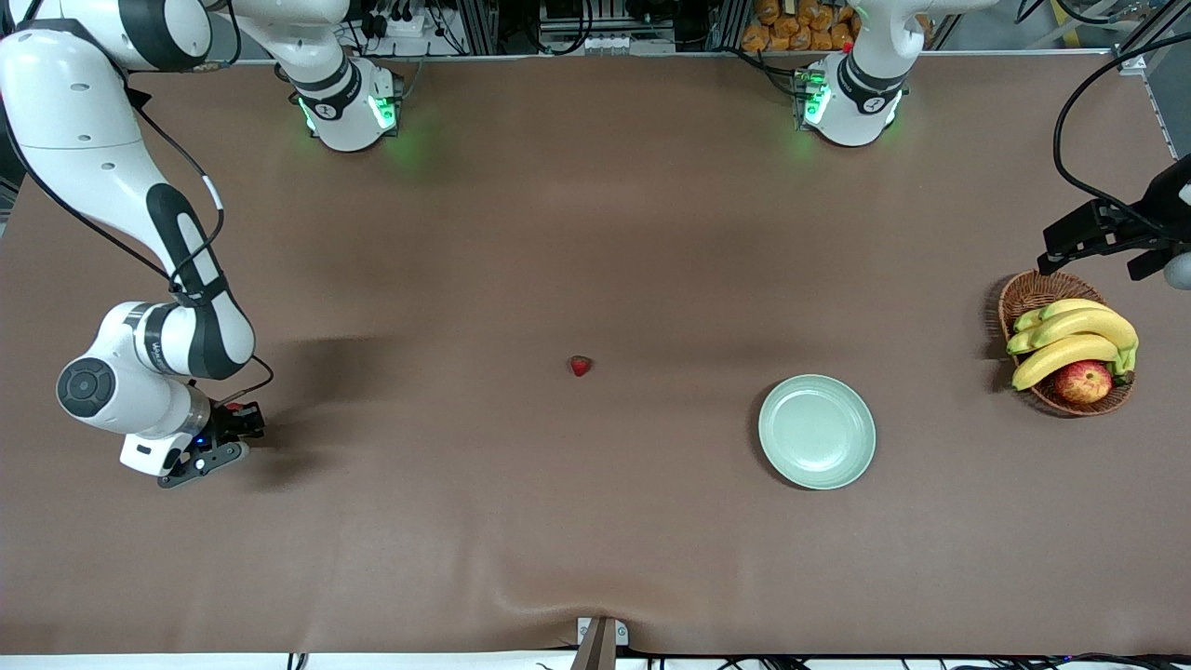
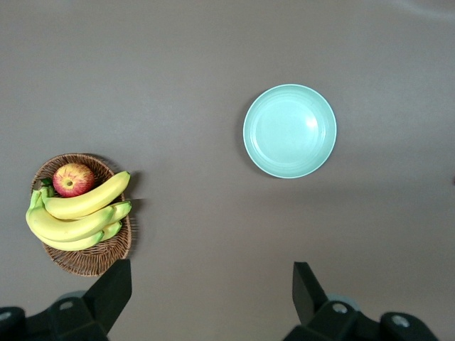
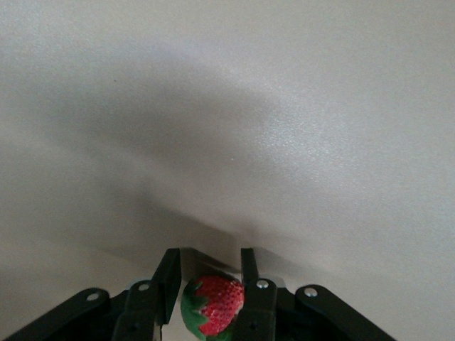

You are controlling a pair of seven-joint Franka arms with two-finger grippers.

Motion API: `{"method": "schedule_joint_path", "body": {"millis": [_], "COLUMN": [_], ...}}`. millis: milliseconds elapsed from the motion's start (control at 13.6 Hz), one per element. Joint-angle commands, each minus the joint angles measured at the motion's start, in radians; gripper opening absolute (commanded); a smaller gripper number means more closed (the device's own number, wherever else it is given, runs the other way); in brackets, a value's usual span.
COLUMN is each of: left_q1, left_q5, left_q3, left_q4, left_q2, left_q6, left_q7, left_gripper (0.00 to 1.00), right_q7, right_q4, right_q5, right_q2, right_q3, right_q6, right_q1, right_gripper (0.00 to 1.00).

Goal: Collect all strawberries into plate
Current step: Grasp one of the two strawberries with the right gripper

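The right hand [image 3: 207, 284] hung low over the brown table [image 1: 558, 233] at the right arm's end, its fingers [image 3: 168, 280] pinching a strawberry [image 3: 213, 305], red with a green cap. A second strawberry [image 1: 581, 366] lay on the table near the middle, alone. The pale green plate [image 1: 817, 431] sat bare at about four o'clock from that berry, well apart from it and nearer the front camera. At roughly two o'clock from the plate stood a wicker basket [image 1: 1028, 293] holding bananas [image 1: 1070, 340] and an apple [image 1: 1083, 381]. The left hand [image 2: 210, 298] waited high over the table at the left arm's end, near the basket, its fingers [image 2: 306, 288] spread wide and holding nothing.
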Motion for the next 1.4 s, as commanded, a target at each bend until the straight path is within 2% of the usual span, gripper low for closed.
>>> {"method": "schedule_joint_path", "body": {"millis": [0, 74, 147, 221, 442, 736, 810, 1031, 1252, 1325], "left_q1": [0.001, 0.002, 0.004, 0.004, -0.013, -0.016, -0.016, -0.025, -0.027, -0.027], "left_q5": [-0.012, -0.01, -0.012, -0.012, -0.013, -0.013, -0.013, -0.013, -0.013, -0.013], "left_q3": [-0.003, -0.003, -0.003, -0.003, -0.009, -0.012, -0.012, -0.012, -0.012, -0.013], "left_q4": [0.006, 0.006, 0.006, 0.005, 0.005, 0.005, 0.005, 0.005, 0.005, 0.005], "left_q2": [0.002, 0.002, 0.002, 0.005, 0.01, 0.015, 0.015, 0.016, 0.016, 0.016], "left_q6": [0.006, 0.006, 0.006, 0.006, 0.006, 0.006, 0.006, 0.006, 0.006, 0.006], "left_q7": [-0.002, -0.002, -0.001, 0.001, -0.01, -0.036, -0.037, -0.039, -0.039, -0.039], "left_gripper": [1.0, 1.0, 1.0, 1.0, 1.0, 1.0, 1.0, 1.0, 1.0, 1.0], "right_q7": [-0.045, -0.044, -0.044, -0.042, -0.044, -0.096, -0.094, -0.093, -0.091, -0.091], "right_q4": [-0.006, -0.006, -0.006, -0.006, -0.007, -0.007, -0.009, -0.009, -0.009, -0.009], "right_q5": [-0.02, -0.017, -0.017, -0.014, -0.014, -0.014, -0.014, -0.014, -0.008, -0.01], "right_q2": [-0.009, -0.01, -0.01, -0.01, -0.01, -0.009, -0.009, -0.009, -0.009, -0.009], "right_q3": [0.018, 0.018, 0.018, 0.018, 0.018, 0.018, 0.018, 0.018, 0.018, 0.018], "right_q6": [0.021, 0.021, 0.021, 0.021, 0.021, 0.013, 0.012, 0.0, -0.004, -0.004], "right_q1": [-0.027, -0.027, -0.027, -0.027, -0.029, -0.038, -0.038, -0.038, -0.038, -0.041], "right_gripper": [0.47, 0.56, 0.58, 0.72, 0.7, 0.47, 0.46, 0.5, 0.66, 0.67]}}
